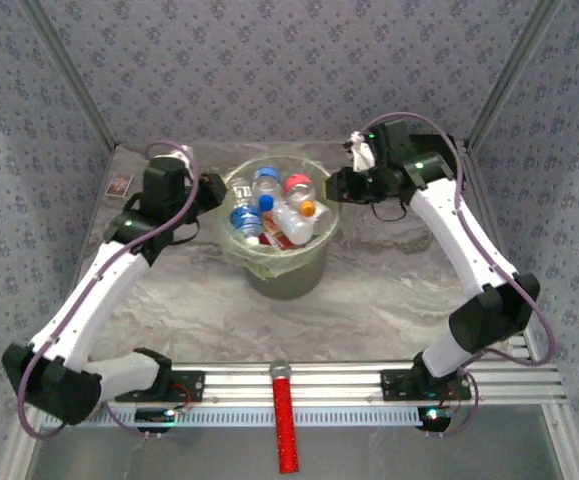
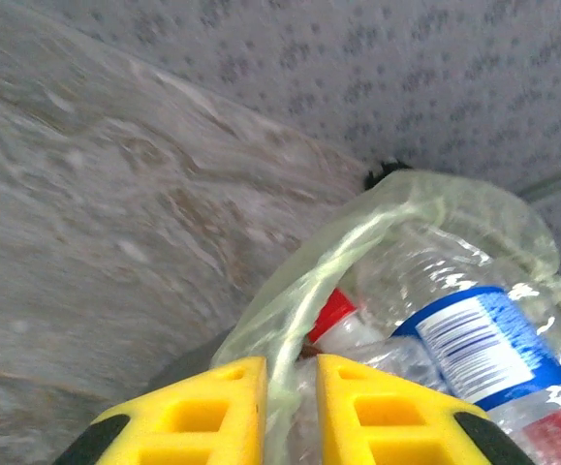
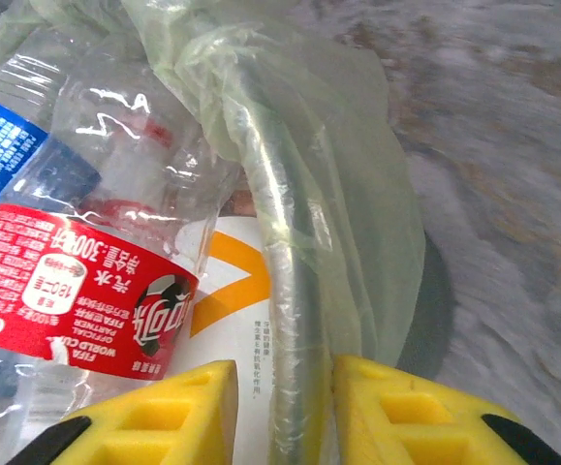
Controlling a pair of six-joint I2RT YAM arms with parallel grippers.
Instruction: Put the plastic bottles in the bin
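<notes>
The bin (image 1: pixel 287 275), a round pale-green bucket lined with a thin bag, stands mid-table with several plastic bottles (image 1: pixel 281 205) lying inside. My left gripper (image 1: pixel 216 190) is at its left rim, and my right gripper (image 1: pixel 339 186) is at its right rim. In the left wrist view the left gripper (image 2: pixel 292 363) is opening around the bag-covered rim (image 2: pixel 304 276), beside a blue-labelled bottle (image 2: pixel 483 349) and a red cap (image 2: pixel 333 315). In the right wrist view the right gripper (image 3: pixel 285 366) is opening around the rim (image 3: pixel 285 242), next to a red-labelled bottle (image 3: pixel 77 291).
A long red stick with a grey tip (image 1: pixel 285 420) lies across the aluminium rail (image 1: pixel 349 385) at the near edge. A small brown-framed card (image 1: pixel 120 184) lies at the far left corner. Patterned walls close the table on three sides.
</notes>
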